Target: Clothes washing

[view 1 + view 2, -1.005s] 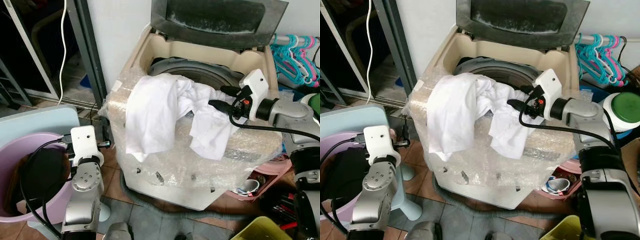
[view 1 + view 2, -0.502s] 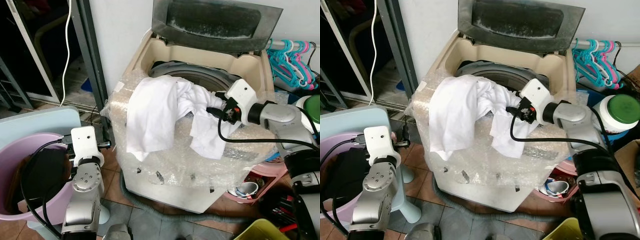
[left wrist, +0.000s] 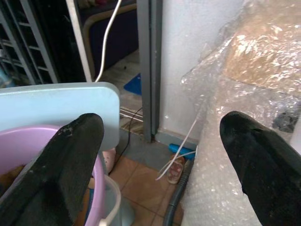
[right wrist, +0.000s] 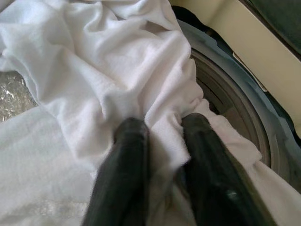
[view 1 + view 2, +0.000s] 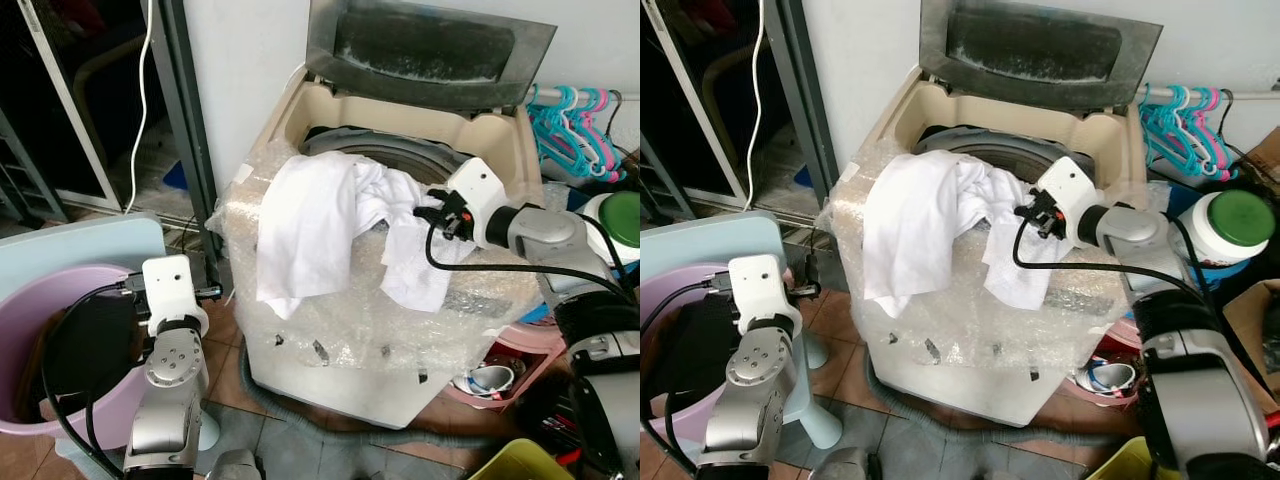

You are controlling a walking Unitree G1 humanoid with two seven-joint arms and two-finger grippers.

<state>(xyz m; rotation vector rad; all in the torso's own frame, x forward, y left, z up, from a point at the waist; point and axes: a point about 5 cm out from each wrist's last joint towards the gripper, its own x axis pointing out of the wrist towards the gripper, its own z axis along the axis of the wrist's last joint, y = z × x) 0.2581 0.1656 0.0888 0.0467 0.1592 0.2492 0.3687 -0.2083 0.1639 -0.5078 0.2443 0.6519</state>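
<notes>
At about eight o'clock in our head view sits a pink tub [image 5: 20,330] with dark laundry [image 5: 95,345] inside, and a pale blue stool [image 5: 80,245] stands just behind it. Our left pincer [image 3: 160,160] hangs beside the tub, its two black fingers [image 3: 70,160] spread wide apart with nothing between them; past them we see a grey door frame [image 3: 149,66], a white cable [image 3: 109,33] and tiled floor [image 3: 141,188].

Toward the centre stands the top-loading washing machine [image 5: 400,120], its body wrapped in bubble wrap [image 5: 350,330] and its dark lid [image 5: 430,45] tilted open at twelve o'clock. A white garment [image 5: 310,220] lies draped across the front rim of the machine: one part hangs down the wrapped front at roughly seven o'clock from the drum opening, another part hangs down at five o'clock, and the bunched middle reaches back into the grey drum [image 4: 235,108].

At three o'clock our right pincer [image 5: 428,208] reaches in over the machine's right side. Its fingers [image 4: 127,179] are drawn close and pinch a fold of the white garment between them, right at the edge of the drum.

Farther right, at two o'clock, turquoise and pink hangers [image 5: 575,125] hang on a rail. A white jar with a green lid [image 5: 1230,220] stands below them, and a pink basin [image 5: 500,370] sits on the floor at four o'clock.
</notes>
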